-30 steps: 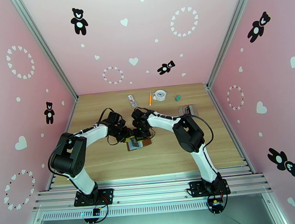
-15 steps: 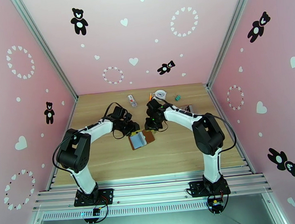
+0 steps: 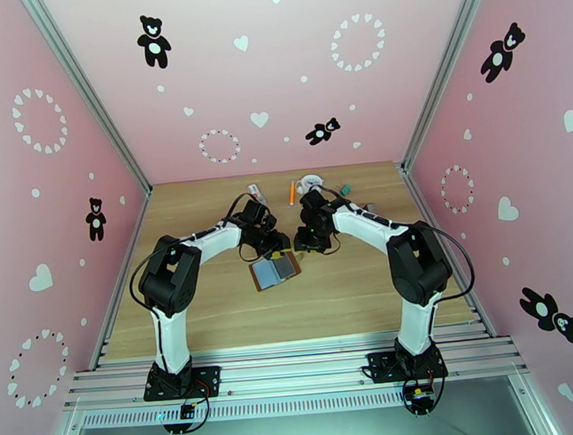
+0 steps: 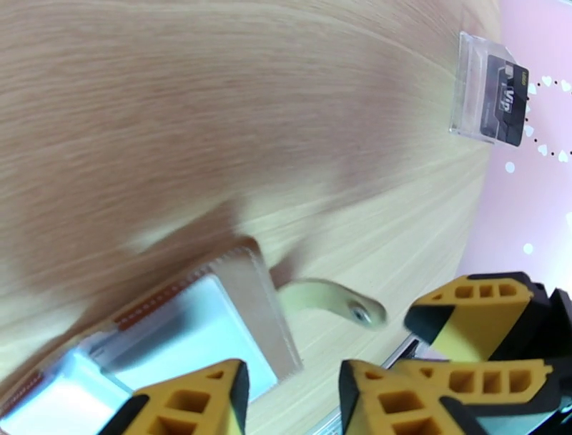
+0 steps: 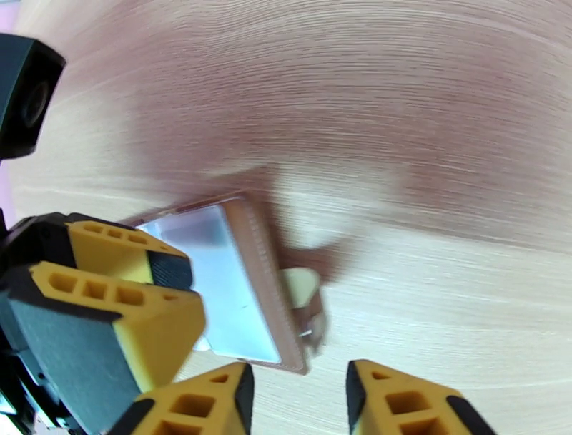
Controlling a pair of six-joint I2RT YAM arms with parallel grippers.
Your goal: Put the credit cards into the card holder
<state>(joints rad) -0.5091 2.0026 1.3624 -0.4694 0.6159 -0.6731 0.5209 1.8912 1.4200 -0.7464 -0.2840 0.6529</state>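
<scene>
Lying open on the smooth wooden table [image 3: 215, 315], the brown leather card holder [image 3: 275, 271] (grey-blue pockets inside, small snap tab) sits just beside both grippers. The left gripper [image 4: 292, 393] and the right gripper [image 5: 297, 390] each have blocky yellow fingers apart, holding nothing.

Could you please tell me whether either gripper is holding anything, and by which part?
Nothing is held. The left gripper and right gripper both stand open and empty above the card holder, which lies open on the table.

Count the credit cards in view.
1: a dark card in the clear pouch, off to the right. Others may be hidden inside the card holder.
</scene>
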